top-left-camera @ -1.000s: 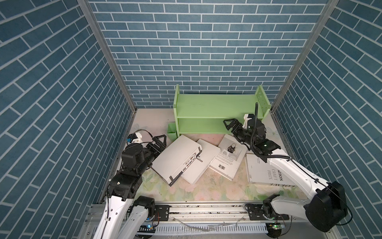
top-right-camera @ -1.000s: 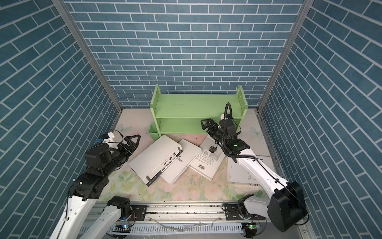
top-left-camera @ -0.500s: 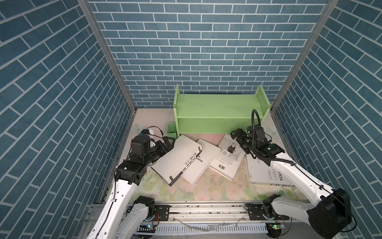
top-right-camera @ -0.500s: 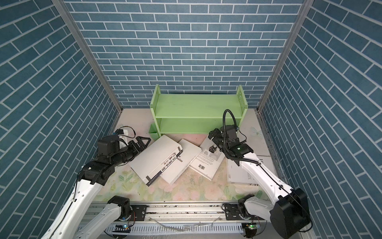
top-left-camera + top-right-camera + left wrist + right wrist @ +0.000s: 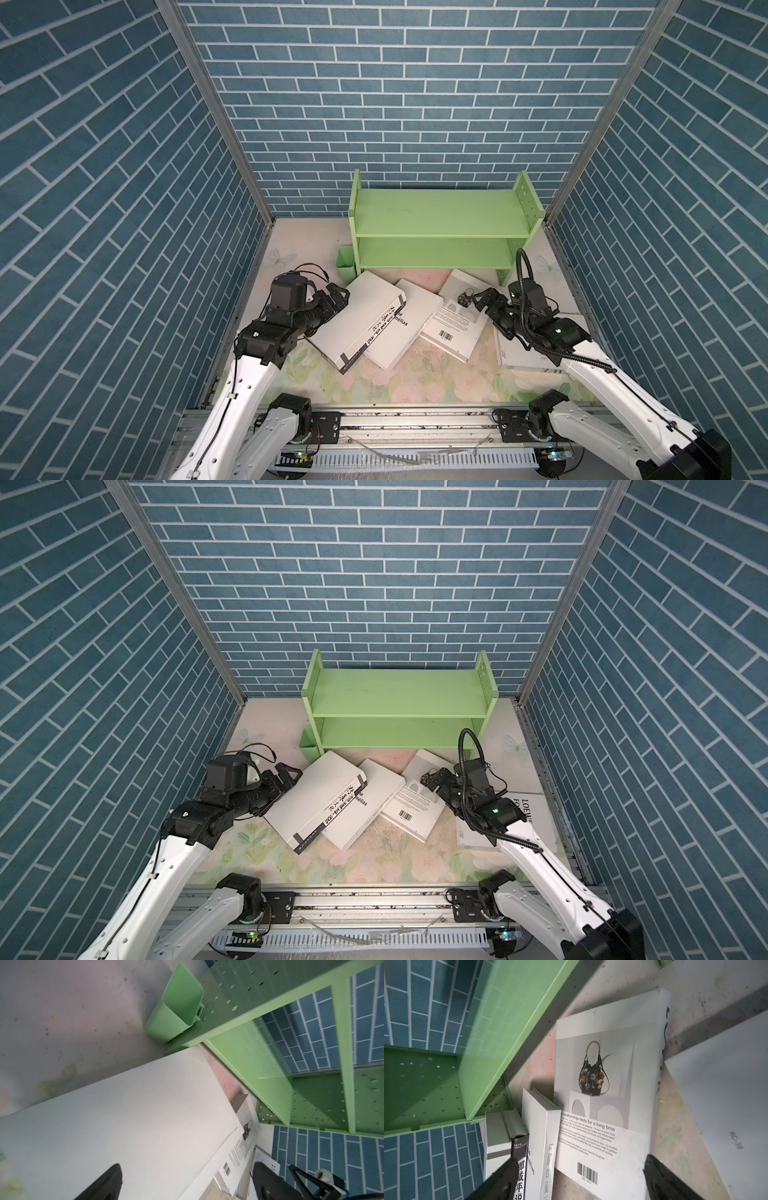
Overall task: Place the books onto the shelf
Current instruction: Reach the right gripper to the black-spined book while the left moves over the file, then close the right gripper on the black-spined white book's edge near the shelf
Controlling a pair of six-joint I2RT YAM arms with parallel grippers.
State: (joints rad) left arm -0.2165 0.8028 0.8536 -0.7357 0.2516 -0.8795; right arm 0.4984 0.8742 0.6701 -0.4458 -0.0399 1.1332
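Blue brick walls hem the floral tabletop, with the green shelf against the far one. Since a second ago the left claw has advanced to the big white book's far-left edge, jaws spread and empty. The right claw has dropped from the shelf front over the handbag book, likewise spread. Both books lie flat before the shelf, long axes running near-left to far-right, with a bare strip on their near side
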